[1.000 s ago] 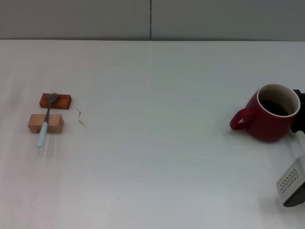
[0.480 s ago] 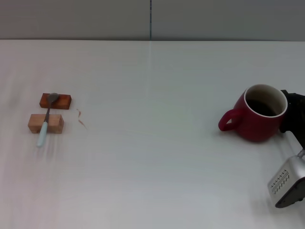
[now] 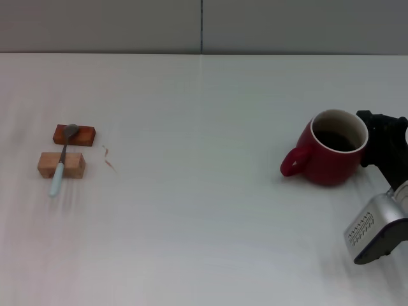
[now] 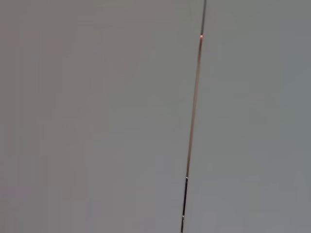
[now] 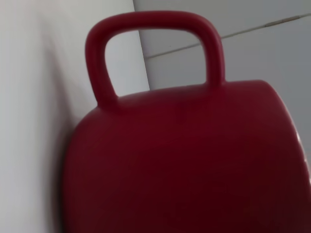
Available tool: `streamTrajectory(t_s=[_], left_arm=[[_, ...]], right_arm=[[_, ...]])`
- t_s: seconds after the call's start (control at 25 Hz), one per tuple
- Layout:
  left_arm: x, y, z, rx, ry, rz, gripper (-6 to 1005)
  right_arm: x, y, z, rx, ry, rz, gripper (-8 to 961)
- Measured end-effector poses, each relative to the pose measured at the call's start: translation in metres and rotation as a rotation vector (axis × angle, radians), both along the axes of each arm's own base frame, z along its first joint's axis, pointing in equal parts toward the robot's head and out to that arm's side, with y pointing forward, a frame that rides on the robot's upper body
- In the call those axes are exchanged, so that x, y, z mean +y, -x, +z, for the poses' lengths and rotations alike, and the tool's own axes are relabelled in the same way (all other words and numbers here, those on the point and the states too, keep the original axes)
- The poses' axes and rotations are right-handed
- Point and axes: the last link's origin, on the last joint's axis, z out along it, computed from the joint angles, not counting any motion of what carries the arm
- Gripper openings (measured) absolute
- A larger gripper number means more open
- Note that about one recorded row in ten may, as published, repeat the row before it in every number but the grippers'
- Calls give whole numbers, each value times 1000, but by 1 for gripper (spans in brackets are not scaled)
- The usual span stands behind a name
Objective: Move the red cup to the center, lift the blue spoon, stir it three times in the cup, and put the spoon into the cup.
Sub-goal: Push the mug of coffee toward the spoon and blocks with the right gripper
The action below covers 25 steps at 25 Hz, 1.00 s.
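The red cup (image 3: 331, 156) sits far right on the white tabletop (image 3: 204, 223), handle pointing toward the middle. The right hand (image 3: 381, 143) grips its wall on the right side. The cup looks heavy, hard and smooth, so hold its thick wall. The blue spoon (image 3: 61, 162) lies on two wooden blocks (image 3: 61, 164) far left. The right wrist view shows only cup and handle; the left wrist view shows no hand.

No text, label, brand, number or sign can be read anywhere in these views: the red cup (image 3: 330, 156) shows plain glaze, the blue spoon (image 3: 60, 164) and the two wooden blocks (image 3: 61, 164) under it carry no marks, and the white table (image 3: 204, 223) and grey wall (image 3: 127, 25) are blank
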Motion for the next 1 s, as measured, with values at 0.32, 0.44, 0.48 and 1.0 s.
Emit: streamTrajectory(t_s=[0.32, 0.44, 0.48, 1.0], left_arm=[[-1, 1, 1, 2, -3, -2, 795], [-2, 1, 1, 2, -4, -2, 794], [-2, 1, 1, 2, -4, -2, 794], [-2, -2, 2, -2, -13, -22, 790]], right_arm=[[10, 14, -10, 30, 36, 1, 29], [13, 19, -14, 39, 52, -2, 29], [15, 21, -16, 44, 58, -4, 29], [25, 44, -30, 98, 105, 4, 29]])
